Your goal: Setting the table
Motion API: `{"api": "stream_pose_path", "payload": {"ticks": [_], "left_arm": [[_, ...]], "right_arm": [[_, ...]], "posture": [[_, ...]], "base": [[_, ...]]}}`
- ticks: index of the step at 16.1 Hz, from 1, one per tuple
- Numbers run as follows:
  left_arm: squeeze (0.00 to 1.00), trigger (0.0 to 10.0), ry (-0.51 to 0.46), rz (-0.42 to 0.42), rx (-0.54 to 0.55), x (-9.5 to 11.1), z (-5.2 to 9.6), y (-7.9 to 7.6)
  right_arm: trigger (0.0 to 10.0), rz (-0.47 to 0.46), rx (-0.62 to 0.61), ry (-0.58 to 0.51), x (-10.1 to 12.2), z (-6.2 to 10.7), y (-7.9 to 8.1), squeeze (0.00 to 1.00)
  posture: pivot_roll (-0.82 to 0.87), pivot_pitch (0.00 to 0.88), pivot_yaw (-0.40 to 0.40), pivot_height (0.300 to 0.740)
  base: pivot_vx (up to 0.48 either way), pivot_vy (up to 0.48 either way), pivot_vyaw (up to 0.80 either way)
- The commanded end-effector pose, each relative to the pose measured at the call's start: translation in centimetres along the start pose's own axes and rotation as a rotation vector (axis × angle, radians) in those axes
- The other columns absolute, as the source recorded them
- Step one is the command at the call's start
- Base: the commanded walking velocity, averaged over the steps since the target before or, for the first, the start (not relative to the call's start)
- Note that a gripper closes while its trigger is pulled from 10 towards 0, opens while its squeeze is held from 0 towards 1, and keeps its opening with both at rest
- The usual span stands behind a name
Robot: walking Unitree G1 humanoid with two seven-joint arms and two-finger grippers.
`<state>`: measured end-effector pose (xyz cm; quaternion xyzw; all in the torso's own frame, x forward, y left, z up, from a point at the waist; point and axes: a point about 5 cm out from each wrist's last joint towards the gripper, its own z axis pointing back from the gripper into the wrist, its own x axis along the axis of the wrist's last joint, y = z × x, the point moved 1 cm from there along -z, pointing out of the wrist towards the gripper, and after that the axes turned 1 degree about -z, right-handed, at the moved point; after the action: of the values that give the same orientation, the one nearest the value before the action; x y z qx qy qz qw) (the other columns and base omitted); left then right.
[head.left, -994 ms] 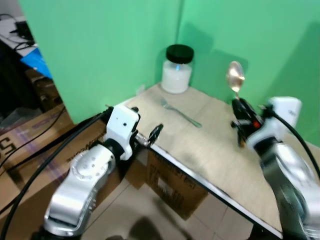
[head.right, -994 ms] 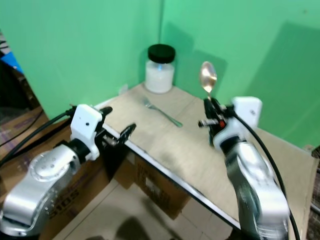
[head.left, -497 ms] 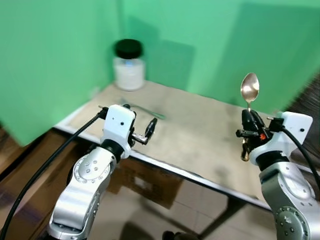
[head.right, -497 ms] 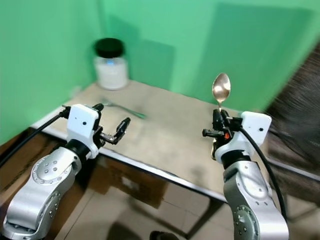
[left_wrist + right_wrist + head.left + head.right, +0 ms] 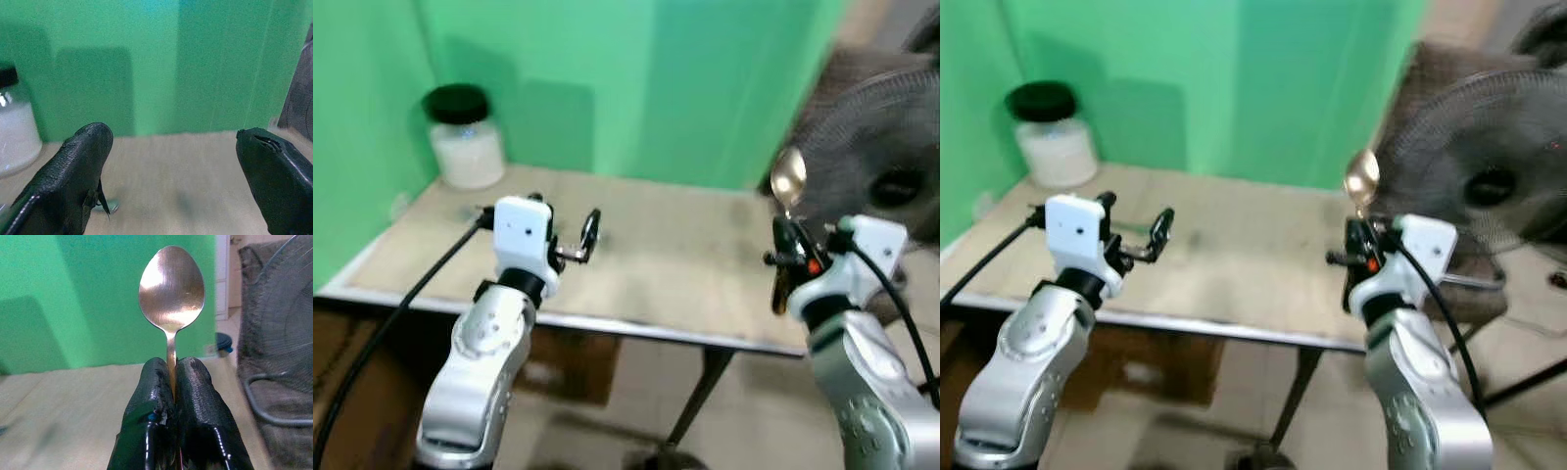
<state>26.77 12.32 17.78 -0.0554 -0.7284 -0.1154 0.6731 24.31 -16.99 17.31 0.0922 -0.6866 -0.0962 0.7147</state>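
Spoon [image 5: 170, 288] upright in right tool [image 5: 175, 369]

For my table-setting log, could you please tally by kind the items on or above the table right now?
Spoons: 1, spoon clamped in the right gripper
Jars: 1, jar
Forks: 1, fork tip by the left gripper
Total: 3
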Motion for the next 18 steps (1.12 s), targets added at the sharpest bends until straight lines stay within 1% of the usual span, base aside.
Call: {"api": "stream_pose_path", "payload": {"ticks": [1, 2, 3, 4, 5, 6, 7, 8, 9, 10, 11, 13, 14, 16, 18], "left_arm": [[0.0, 10.0, 0.015, -0.009, 0.011, -0.3, 0.0, -0.1], [0.0, 10.0, 0.042, -0.008, -0.005, -0.6, -0.1, -0.1], [0.0, 10.0, 0.058, -0.011, -0.029, -0.7, -0.1, -0.1], [0.0, 10.0, 0.055, -0.032, -0.038, -0.7, -0.2, 0.0], [0.0, 10.0, 0.053, -0.069, -0.054, -0.7, -0.3, 0.2], [0.0, 10.0, 0.056, -0.078, -0.066, -0.7, -0.3, 0.2], [0.0, 10.0, 0.056, -0.085, -0.065, -0.7, -0.3, 0.3], [0.0, 10.0, 0.059, -0.091, -0.058, -0.8, -0.3, 0.4], [0.0, 10.0, 0.066, -0.069, -0.033, -1.0, -0.2, 0.7], [0.0, 10.0, 0.072, -0.059, -0.038, -1.1, -0.1, 0.7], [0.0, 10.0, 0.074, -0.061, -0.04, -1.1, -0.1, 0.7], [0.0, 10.0, 0.068, -0.072, -0.083, -1.0, -0.2, 0.2], [0.0, 10.0, 0.066, -0.064, -0.059, -1.0, -0.4, 0.4], [0.0, 10.0, 0.059, -0.042, -0.074, -0.8, -0.8, 0.1], [0.0, 10.0, 0.057, -0.049, -0.075, -0.7, -0.8, 0.2]], "right_arm": [[10.0, -0.008, -0.007, -0.014, 0.5, -0.1, -0.2, 0.0], [10.0, 0.009, -0.037, -0.045, 0.8, -0.2, -0.5, 0.0], [10.0, 0.062, -0.082, -0.094, 1.3, -0.3, -0.9, 0.0], [10.0, 0.064, -0.073, -0.069, 1.0, -0.5, -1.0, 0.0], [10.0, 0.039, -0.013, -0.019, 0.6, -0.4, -0.7, 0.0], [10.0, 0.038, 0.003, 0.001, 0.5, -0.3, -0.7, 0.0], [10.0, 0.047, 0.0, 0.007, 0.4, -0.3, -0.9, 0.0], [10.0, 0.076, -0.009, 0.026, 0.1, -0.4, -1.1, 0.0], [10.0, 0.105, -0.015, 0.035, 0.0, -0.7, -1.0, 0.0], [10.0, 0.115, -0.016, 0.035, -0.1, -0.6, -1.0, 0.0], [10.0, 0.119, -0.016, 0.036, 0.0, -0.6, -1.0, 0.0], [10.0, 0.121, -0.028, 0.043, 0.1, -0.2, -1.2, 0.0], [10.0, 0.123, -0.041, 0.043, 0.2, -0.1, -1.3, 0.0], [10.0, 0.126, -0.034, 0.039, 0.4, -0.2, -1.3, 0.0], [10.0, 0.14, -0.037, 0.045, 0.6, -0.2, -1.3, 0.0]], "posture": [[0.03, 0.0, -0.072, 0.74], [0.03, 0.0, -0.072, 0.74], [0.03, 0.0, -0.072, 0.74], [0.03, 0.0, -0.067, 0.74], [0.03, 0.0, -0.07, 0.74], [0.02, 0.0, -0.077, 0.74], [0.02, 0.0, -0.087, 0.74], [0.02, 0.0, -0.101, 0.74], [0.01, 0.0, -0.102, 0.74], [0.0, 0.0, -0.089, 0.74], [0.0, 0.0, -0.087, 0.74], [-0.01, 0.0, -0.082, 0.74], [-0.01, 0.0, -0.075, 0.74], [-0.02, 0.0, -0.069, 0.74], [-0.02, 0.0, -0.069, 0.74]], "base": [[0.0, 0.0, -0.8], [0.0, 0.0, -0.8], [0.0, 0.0, -0.8], [0.0, 0.0, -0.8], [0.0, 0.0, -0.8], [0.0, 0.0, -0.8], [0.0, 0.0, -0.8], [0.0, 0.0, -0.8], [0.0, 0.0, -0.8], [0.0, 0.0, -0.8], [0.0, 0.0, -0.8], [0.0, 0.0, -0.8], [0.0, 0.0, -0.8], [0.0, 0.0, -0.8], [0.0, 0.0, -0.8]]}}
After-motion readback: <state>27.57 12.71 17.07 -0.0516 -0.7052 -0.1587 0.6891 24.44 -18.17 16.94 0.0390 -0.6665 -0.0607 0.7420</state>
